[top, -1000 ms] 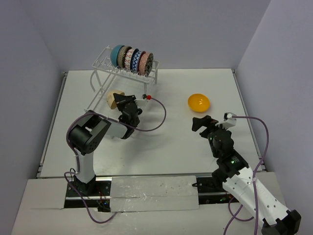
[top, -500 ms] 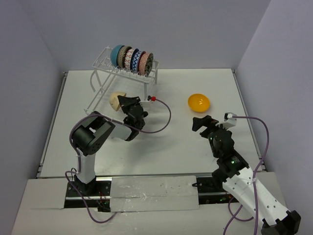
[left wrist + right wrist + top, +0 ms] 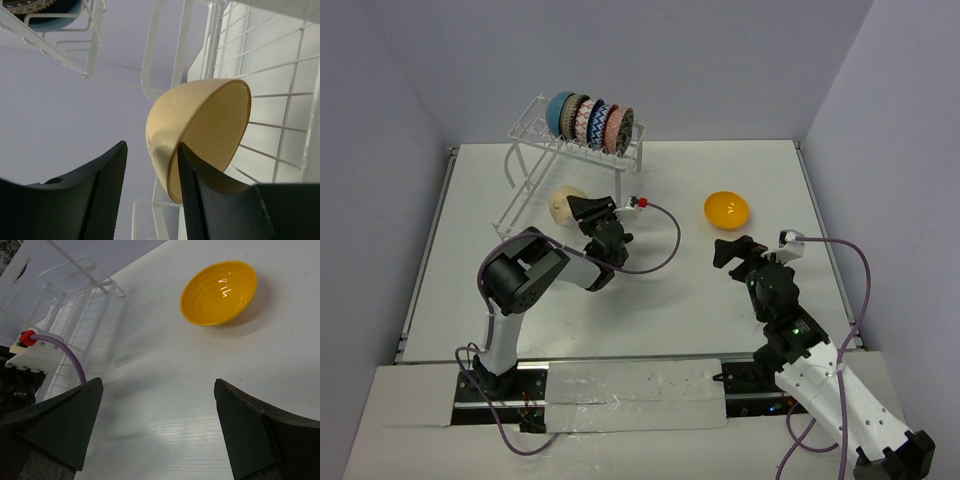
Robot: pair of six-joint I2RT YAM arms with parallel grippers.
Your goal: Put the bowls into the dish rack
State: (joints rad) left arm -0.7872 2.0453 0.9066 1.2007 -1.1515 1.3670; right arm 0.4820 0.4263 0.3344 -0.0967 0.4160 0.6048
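- The dish rack (image 3: 535, 115) stands at the far left of the table (image 3: 670, 300), with five bowls (image 3: 590, 122) on edge in a row along its top tier, the teal one at the left end
- The tan bowl (image 3: 200, 130) lies tilted against the wires of the rack's lower tier
- The left gripper (image 3: 582, 207) is at that bowl with its jaws partly apart: the rim lies against one finger, the other stands clear, and nothing is clamped
- The orange-yellow bowl (image 3: 727, 210) sits upright on the table, well apart from the rack
- The right gripper (image 3: 736, 247) hovers near it, jaws spread wide and empty
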